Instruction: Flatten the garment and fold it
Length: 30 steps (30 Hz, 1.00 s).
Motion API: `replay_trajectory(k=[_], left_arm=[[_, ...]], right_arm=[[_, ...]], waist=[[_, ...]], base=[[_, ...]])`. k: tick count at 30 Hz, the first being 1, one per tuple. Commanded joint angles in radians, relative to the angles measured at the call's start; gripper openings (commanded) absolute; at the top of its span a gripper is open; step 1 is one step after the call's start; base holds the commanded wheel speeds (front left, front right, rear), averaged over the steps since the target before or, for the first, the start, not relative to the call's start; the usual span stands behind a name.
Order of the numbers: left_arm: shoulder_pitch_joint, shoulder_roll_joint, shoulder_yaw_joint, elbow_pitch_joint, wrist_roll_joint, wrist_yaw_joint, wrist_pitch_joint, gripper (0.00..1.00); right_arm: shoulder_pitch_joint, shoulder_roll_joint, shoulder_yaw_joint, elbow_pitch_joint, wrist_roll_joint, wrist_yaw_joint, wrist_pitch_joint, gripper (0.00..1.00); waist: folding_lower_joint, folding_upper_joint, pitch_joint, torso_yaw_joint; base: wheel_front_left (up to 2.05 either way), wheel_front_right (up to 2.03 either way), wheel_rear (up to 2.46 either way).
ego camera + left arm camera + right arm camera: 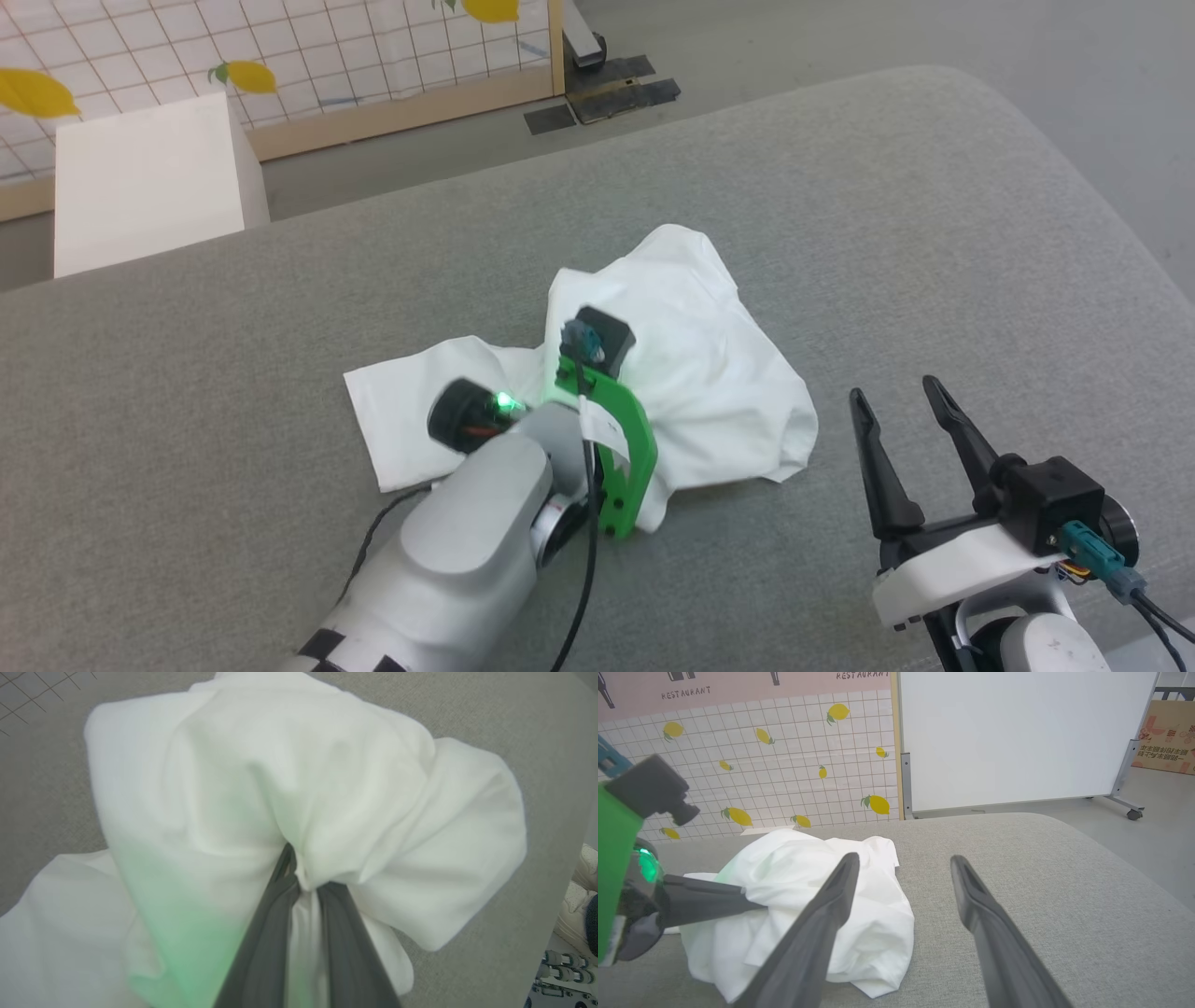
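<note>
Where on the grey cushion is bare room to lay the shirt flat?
Bare: the far-right cushion beyond the garment and right gripper; the left stretch between garment and white box. Crowded: centre, where the left gripper grips the bunched garment.

Garment (709,373) on cushion (934,233) (box (140,187) behind)

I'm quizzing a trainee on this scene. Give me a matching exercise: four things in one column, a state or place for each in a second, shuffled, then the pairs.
1. garment
2. left gripper
3. right gripper
4. white box

a. open, holding nothing
b. beyond the grey cushion, past its far edge at the left
c. crumpled in a heap on the cushion
d. shut on a fold of fabric

Pairs: 1-c; 2-d; 3-a; 4-b
</note>
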State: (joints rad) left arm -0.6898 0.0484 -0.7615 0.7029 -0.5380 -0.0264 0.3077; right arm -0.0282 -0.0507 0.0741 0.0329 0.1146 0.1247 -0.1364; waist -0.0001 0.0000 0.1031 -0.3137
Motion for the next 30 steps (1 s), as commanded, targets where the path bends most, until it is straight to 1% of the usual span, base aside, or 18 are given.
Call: replay_trajectory(k=[1, 2, 5, 6, 8, 10, 12, 15, 17, 19, 22, 26, 27, 30], left_arm=[[0.014, 0.002, -0.018, 0.019, -0.016, 0.004, 0.041, 0.55], [0.018, 0.002, -0.03, 0.025, -0.028, 0.004, 0.066, 1.0], [0.033, 0.002, -0.047, 0.023, -0.084, 0.005, 0.119, 1.0], [0.034, 0.002, -0.048, 0.015, -0.093, 0.009, 0.116, 1.0], [0.034, 0.002, -0.033, -0.019, -0.114, 0.016, 0.059, 1.0], [0.04, 0.002, 0.002, -0.066, -0.139, 0.023, -0.035, 1.0], [0.047, 0.005, 0.04, -0.114, -0.141, 0.029, -0.152, 1.0], [0.073, 0.04, 0.094, -0.186, -0.123, 0.039, -0.337, 1.0], [0.102, 0.069, 0.13, -0.224, -0.11, 0.054, -0.448, 1.0], [0.137, 0.101, 0.164, -0.254, -0.094, 0.074, -0.525, 1.0], [0.198, 0.143, 0.214, -0.294, -0.066, 0.103, -0.562, 1.0], [0.303, 0.174, 0.332, -0.402, -0.011, 0.139, -0.569, 1.0], [0.338, 0.176, 0.371, -0.437, 0.008, 0.143, -0.569, 1.0], [0.434, 0.178, 0.454, -0.516, 0.067, 0.136, -0.569, 1.0]], right_arm=[[-0.002, 0.0, 0.0, -0.001, 0.003, 0.006, -0.002, 1.0], [-0.003, 0.0, -0.001, -0.001, 0.004, 0.006, -0.002, 1.0], [-0.009, 0.0, -0.001, 0.001, 0.006, 0.006, -0.003, 1.0], [-0.009, 0.0, -0.001, 0.0, 0.006, 0.006, -0.003, 1.0], [-0.012, 0.0, -0.001, -0.004, 0.01, 0.006, -0.003, 1.0], [-0.016, 0.0, -0.006, -0.006, 0.01, 0.006, -0.004, 1.0], [-0.018, 0.0, -0.013, -0.008, 0.008, 0.006, -0.006, 1.0], [-0.017, 0.0, -0.024, -0.014, 0.004, 0.006, -0.004, 1.0], [-0.015, 0.0, -0.031, -0.017, 0.0, 0.006, -0.001, 1.0], [-0.011, 0.0, -0.037, -0.02, -0.005, 0.006, 0.002, 1.0], [-0.006, 0.0, -0.042, -0.028, -0.009, 0.006, 0.009, 1.0], [0.0, 0.0, -0.046, -0.038, -0.016, 0.006, 0.019, 1.0], [0.003, 0.0, -0.048, -0.041, -0.018, 0.006, 0.022, 1.0], [0.007, 0.0, -0.049, -0.049, -0.021, 0.006, 0.029, 1.0]], waist=[[0.0001, 0.0, 0.009, 0.006], [0.0001, 0.0, 0.012, 0.012], [0.0001, 0.0, 0.014, 0.037], [0.0001, 0.0, 0.014, 0.045], [0.0001, 0.0, 0.014, 0.062], [0.0001, 0.0, 0.011, 0.08], [0.0001, 0.0, 0.007, 0.099], [0.0001, 0.0, -0.003, 0.128], [0.0001, 0.0, -0.013, 0.148], [0.0001, 0.0, -0.023, 0.168], [0.0001, 0.0, -0.037, 0.193], [0.0001, 0.0, -0.047, 0.223], [0.0001, 0.0, -0.049, 0.232], [0.0001, 0.0, -0.048, 0.251]], base=[[0.0, 0.0, 0.0], [0.0, 0.0, 0.0], [0.0, 0.0, 0.0], [0.0, 0.0, 0.0], [0.0, 0.0, 0.0], [0.0, 0.0, 0.0], [0.0, 0.0, 0.0], [0.0, 0.0, 0.0], [0.0, 0.0, 0.0], [0.0, 0.0, 0.0], [0.0, 0.0, 0.0], [0.0, 0.0, 0.0], [0.0, 0.0, 0.0], [0.0, 0.0, 0.0]])
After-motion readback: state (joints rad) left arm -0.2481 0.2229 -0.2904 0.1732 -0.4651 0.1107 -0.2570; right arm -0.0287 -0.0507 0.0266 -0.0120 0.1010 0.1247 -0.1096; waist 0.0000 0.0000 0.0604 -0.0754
